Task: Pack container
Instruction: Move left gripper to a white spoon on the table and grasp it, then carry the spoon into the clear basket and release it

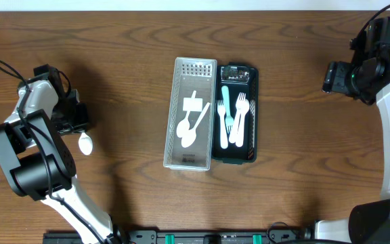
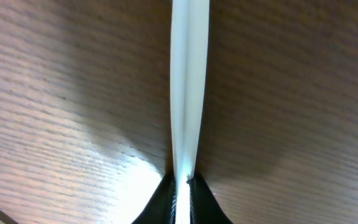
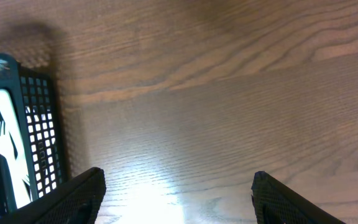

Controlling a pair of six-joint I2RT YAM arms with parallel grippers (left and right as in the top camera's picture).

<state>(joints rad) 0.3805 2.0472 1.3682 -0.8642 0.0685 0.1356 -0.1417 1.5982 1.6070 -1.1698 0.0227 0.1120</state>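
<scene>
At the left side of the table (image 1: 127, 41), well apart from the two containers in the middle, the left gripper (image 2: 182, 182) holds a white plastic spoon (image 1: 85, 144). From overhead, only the spoon's bowl shows, pale against the wood just beside the gripper. In the left wrist view the handle runs straight up the frame from between the fingertips, very close to the wood; I cannot tell whether it is touching it.

The spoon looks very light, thin and fairly stiff, with a smooth surface that could slip or swivel in a loose grip. The narrow handle is the sensible place to hold it, since the bowl is curved and gives the pads little flat surface. Held near one end, as it seems to be here, the long free end may swing. It will probably need a slow carry and a low release.

The left fingers (image 2: 160, 199) are pressed together on the handle, with no gap showing beside it. The right gripper (image 3: 179, 190) hangs over bare wood at the far right. Its fingers (image 3: 79, 196) are spread wide and hold and touch nothing.

In the centre, the clear tray (image 1: 170, 122) already holds white spoons (image 1: 189, 132). The black basket (image 1: 254, 115), touching its right side, holds white forks (image 1: 239, 122) and one teal fork (image 1: 225, 108). By that sorting, the held spoon most likely belongs in the clear tray.
</scene>
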